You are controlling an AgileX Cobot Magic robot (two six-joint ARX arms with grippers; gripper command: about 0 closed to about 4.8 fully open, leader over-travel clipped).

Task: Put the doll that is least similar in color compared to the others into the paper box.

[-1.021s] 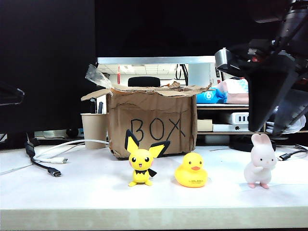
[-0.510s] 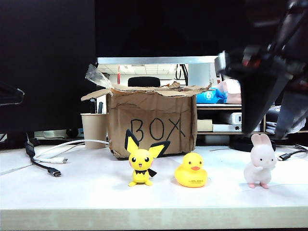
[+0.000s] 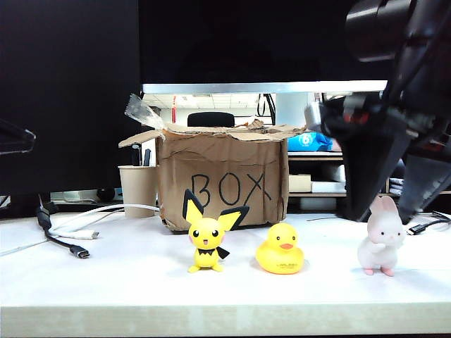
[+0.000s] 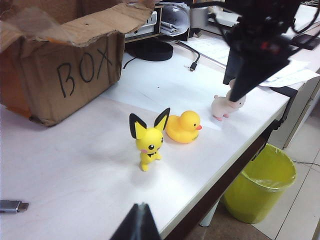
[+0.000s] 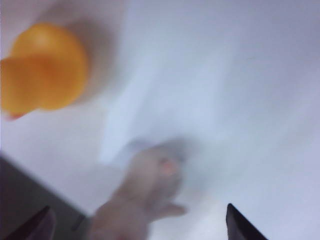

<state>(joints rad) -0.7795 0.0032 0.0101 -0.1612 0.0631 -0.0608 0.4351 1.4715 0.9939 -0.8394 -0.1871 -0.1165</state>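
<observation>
On my white table (image 3: pixel 106 282): yellow duck (image 3: pixel 280 249), upright, just beside a yellow black-eared mouse (image 3: pixel 206 237). Beige cup (image 3: pixel 138 190) near the back. Black and white cables (image 3: pixel 67 229) lying loose at the table's left end. Dark monitor (image 3: pixel 70 91) behind. On the floor beside the table, a yellow-green bin (image 4: pixel 259 182) with liner.

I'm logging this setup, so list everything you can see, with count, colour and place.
Rabbit: one, pale pink-white, table's right end.
Duck: one, yellow, middle front.
Mouse: one, yellow with black ears, left of duck.
Box: one, brown, behind mouse and duck.
Cup: one, beige, left of box.
Cables: black and white, table's left.
Bin: one, yellow-green, on floor.
Right gripper: open, just above rabbit.
Left gripper: only a dark tip visible, over the table's near edge.
</observation>
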